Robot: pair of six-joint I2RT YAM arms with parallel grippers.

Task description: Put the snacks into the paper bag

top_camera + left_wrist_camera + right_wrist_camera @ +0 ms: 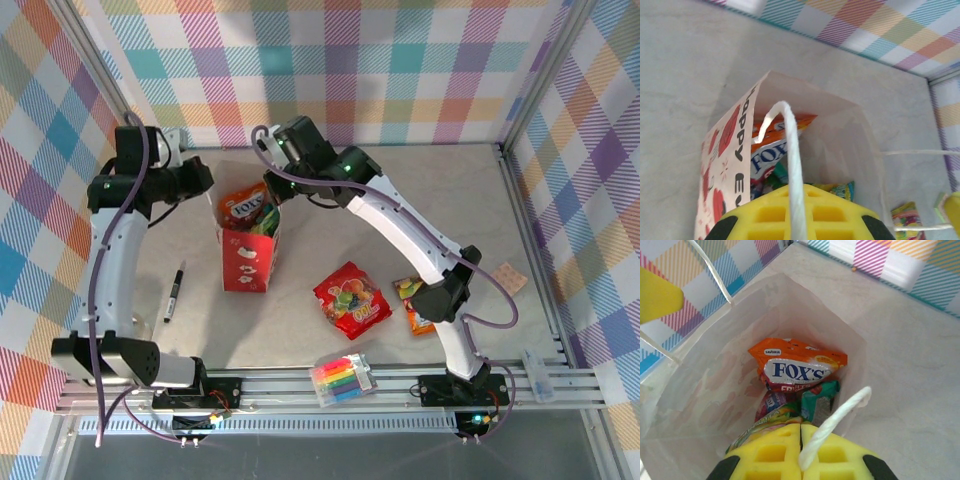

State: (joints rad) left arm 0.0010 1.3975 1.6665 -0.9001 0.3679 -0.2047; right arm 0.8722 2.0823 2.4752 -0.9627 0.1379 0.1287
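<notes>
Grey table [420, 200] holds the upright paper bag [245, 265]. Jaws of the left gripper [797, 205] are clamped on one white handle [791, 150], those of the right gripper [801, 450] on the other handle [840, 420]. FOXS pouch [800, 371] lies inside, below them.

You have pastel plaid walls [330, 60] round a pale grey marbled tabletop [440, 190], an aluminium rail [290, 388] nearest you.

orange pouch [413, 312] half hidden under right arm [400, 225] elbow, teal pouch [820, 399] and purple pouch [771, 404] part-buried beneath FOXS pouch [800, 367], bag [840, 135] base cut off by bottom edge, pen [174, 290] markings too small
</notes>
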